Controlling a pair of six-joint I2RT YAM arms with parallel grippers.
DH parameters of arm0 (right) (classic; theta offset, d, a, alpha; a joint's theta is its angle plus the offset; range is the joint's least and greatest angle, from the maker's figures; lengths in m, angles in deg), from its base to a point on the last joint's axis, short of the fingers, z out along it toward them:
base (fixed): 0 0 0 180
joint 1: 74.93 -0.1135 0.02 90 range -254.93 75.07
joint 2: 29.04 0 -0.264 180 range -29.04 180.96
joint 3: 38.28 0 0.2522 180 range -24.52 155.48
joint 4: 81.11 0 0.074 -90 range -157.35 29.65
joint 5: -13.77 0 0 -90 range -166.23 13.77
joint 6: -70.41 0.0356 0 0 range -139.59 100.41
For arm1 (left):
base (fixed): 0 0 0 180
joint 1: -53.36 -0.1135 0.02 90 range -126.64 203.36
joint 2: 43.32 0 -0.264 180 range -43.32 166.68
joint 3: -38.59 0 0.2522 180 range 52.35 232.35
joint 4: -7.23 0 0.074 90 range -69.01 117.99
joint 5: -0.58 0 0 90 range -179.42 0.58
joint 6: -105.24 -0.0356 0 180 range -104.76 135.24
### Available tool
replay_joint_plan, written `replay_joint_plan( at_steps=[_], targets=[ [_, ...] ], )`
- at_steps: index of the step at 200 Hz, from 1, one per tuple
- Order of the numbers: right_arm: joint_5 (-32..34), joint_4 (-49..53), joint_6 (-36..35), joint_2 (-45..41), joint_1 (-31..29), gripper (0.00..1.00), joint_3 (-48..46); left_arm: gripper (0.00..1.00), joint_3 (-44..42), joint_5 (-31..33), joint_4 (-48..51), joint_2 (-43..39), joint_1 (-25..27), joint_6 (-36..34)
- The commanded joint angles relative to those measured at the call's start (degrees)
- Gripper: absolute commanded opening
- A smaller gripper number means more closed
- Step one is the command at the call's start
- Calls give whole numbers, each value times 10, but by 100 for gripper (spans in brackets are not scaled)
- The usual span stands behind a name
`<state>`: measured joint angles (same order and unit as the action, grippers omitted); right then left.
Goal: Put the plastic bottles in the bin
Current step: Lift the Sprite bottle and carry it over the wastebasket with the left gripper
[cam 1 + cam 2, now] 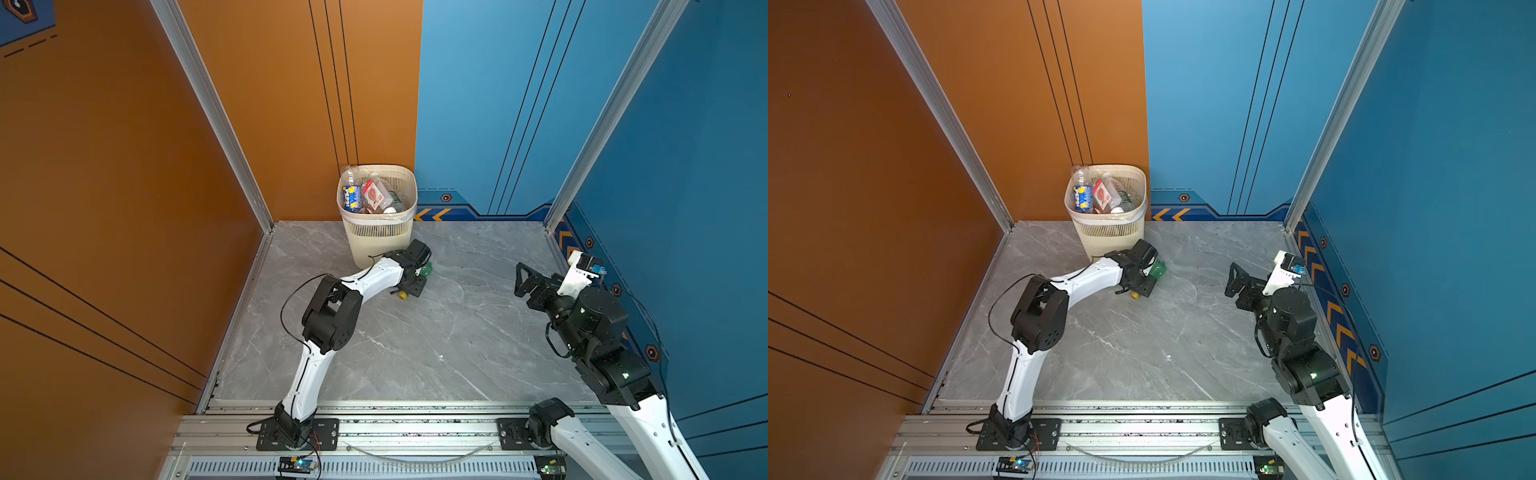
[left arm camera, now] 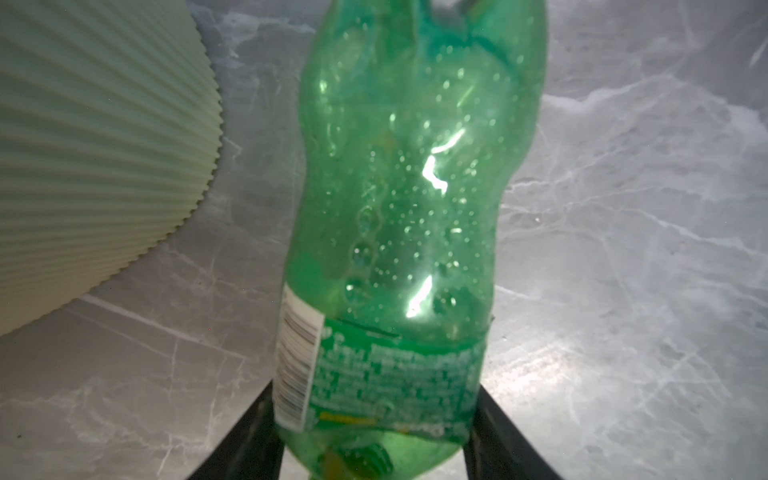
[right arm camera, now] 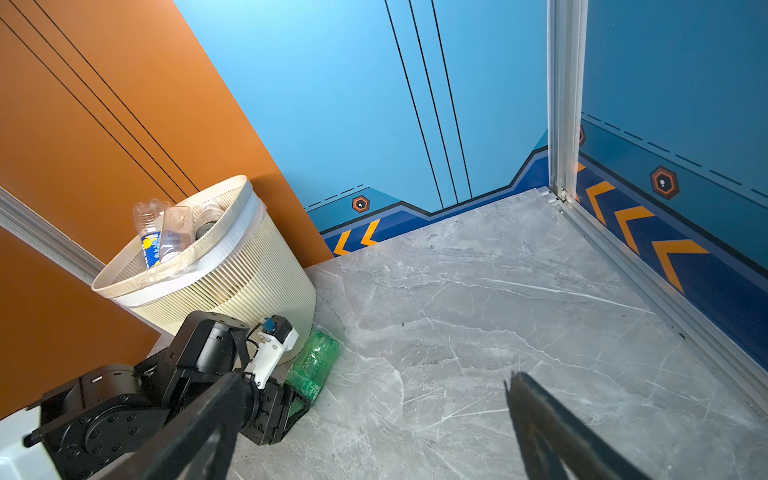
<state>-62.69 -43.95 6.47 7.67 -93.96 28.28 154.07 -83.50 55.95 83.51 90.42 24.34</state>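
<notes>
green bottle (image 2: 399, 208) on desk (image 2: 623, 249) beside bin (image 2: 104, 145), left jaws clamped round its label, right jaws wide open, empty

Bright even light; glare streaks the blurred green bottle (image 2: 407, 208).

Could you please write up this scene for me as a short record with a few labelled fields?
Bin: cream-white ribbed plastic bin, upright at the rear, clear plastic bottles inside
Loose bottle: green plastic bottle lying on the grey marble table beside the bin
Left end effector: closed on the green bottle at its label
Right end effector: open, empty
Remaining: one bottle visible outside the bin
</notes>
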Motion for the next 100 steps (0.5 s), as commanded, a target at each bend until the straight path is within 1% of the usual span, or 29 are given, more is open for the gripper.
replay_joint_plan(
  at_steps=[1,53,83,100],
  targets=[
    [-4,9,11,-10,6,99,-6,59,7,-13,15,-59,17,5],
    [0,21,12,-31,9,99,-8,57,8,-11,2,-174,52,18],
    [2,24,16,-41,10,99,-8,57,36,-5,-44,-238,59,13],
    [1,28,18,-45,11,99,-8,57,51,15,-80,-261,54,3]
  ],
)
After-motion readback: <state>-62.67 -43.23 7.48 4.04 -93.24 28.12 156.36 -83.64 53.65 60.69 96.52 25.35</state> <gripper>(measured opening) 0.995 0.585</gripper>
